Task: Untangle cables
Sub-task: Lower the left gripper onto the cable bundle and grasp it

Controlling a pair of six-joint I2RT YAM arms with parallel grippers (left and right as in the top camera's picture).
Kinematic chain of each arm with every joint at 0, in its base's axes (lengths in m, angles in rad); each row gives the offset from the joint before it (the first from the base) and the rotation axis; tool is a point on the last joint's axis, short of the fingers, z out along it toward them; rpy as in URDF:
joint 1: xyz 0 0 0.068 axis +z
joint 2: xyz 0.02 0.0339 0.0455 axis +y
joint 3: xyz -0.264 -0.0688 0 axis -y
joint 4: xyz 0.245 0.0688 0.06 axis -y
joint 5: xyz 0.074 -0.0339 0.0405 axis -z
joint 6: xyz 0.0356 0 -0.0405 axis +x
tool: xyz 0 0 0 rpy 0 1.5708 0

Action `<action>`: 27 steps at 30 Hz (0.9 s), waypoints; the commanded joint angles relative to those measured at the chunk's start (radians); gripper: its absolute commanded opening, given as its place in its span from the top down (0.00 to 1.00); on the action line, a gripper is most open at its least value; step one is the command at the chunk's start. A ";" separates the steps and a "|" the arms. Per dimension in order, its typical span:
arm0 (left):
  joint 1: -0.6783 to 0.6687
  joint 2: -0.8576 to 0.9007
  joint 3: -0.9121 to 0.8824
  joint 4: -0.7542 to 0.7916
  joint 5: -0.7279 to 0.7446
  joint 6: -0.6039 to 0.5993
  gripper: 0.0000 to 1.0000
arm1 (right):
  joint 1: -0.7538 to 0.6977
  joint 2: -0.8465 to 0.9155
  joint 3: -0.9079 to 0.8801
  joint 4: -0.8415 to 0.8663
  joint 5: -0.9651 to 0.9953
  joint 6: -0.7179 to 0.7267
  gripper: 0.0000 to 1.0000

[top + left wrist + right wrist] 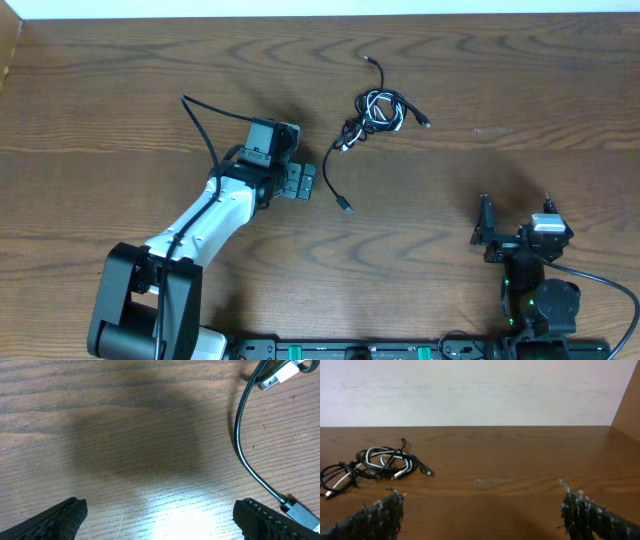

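Left pincer (300, 184) gapes empty, a loose cable tail (237, 440) just beside it; beyond, the cable bundle (375, 112) lies knotted, so untangling looks barely begun.

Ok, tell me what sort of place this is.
Probably a robotics lab bench rather than a home. There is a brown wood-grain tabletop against a plain white wall. A white and black robot arm is mounted at the table's edge, and a tangled bundle of black and white cables is laid out.

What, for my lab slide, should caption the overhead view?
Left claw hovers open beside the tangled cables on a wooden table; right claw sits apart.
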 commanded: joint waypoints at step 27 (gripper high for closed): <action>-0.134 0.020 0.391 -0.257 0.025 -0.064 0.01 | -0.005 -0.005 -0.001 -0.004 -0.003 -0.011 0.01</action>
